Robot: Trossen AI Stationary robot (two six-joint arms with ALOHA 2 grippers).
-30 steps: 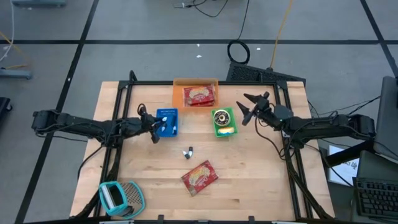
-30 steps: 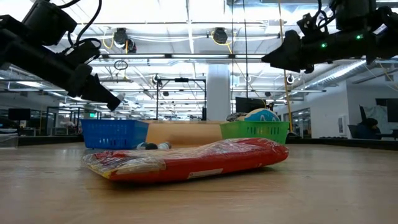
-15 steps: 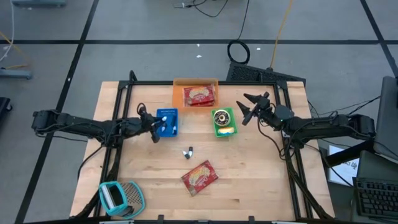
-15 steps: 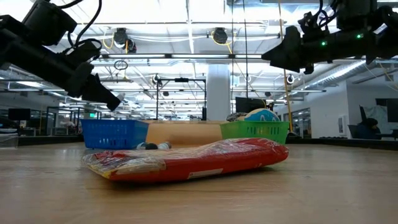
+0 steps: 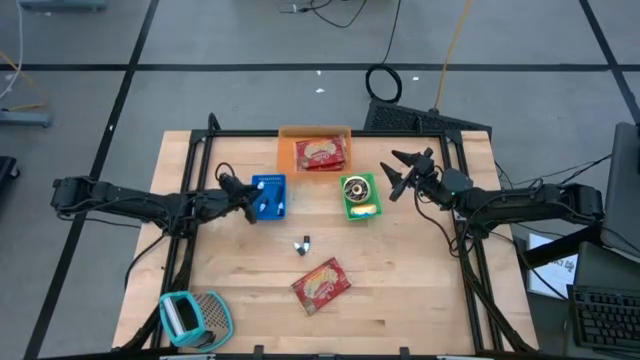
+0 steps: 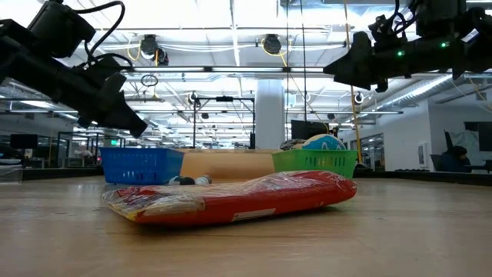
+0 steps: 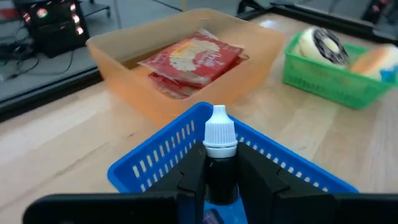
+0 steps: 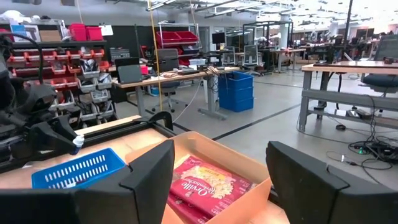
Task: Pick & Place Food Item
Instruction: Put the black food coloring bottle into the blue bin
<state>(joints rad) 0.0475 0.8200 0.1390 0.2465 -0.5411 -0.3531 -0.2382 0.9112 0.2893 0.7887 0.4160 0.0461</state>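
The left gripper [image 7: 221, 177] pinches a small white-capped bottle [image 7: 220, 152] over the blue basket [image 5: 268, 196]. The right gripper [image 5: 400, 172], fingers spread, hovers beside the green basket [image 5: 360, 196]; a red snack packet [image 5: 321, 284] lies apart on the tabletop [image 5: 420, 290].

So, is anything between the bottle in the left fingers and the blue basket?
Nothing visible. The left gripper holds the white-capped bottle right at the blue basket, just by its rim. The orange bin and green basket stand farther off, out of the way.
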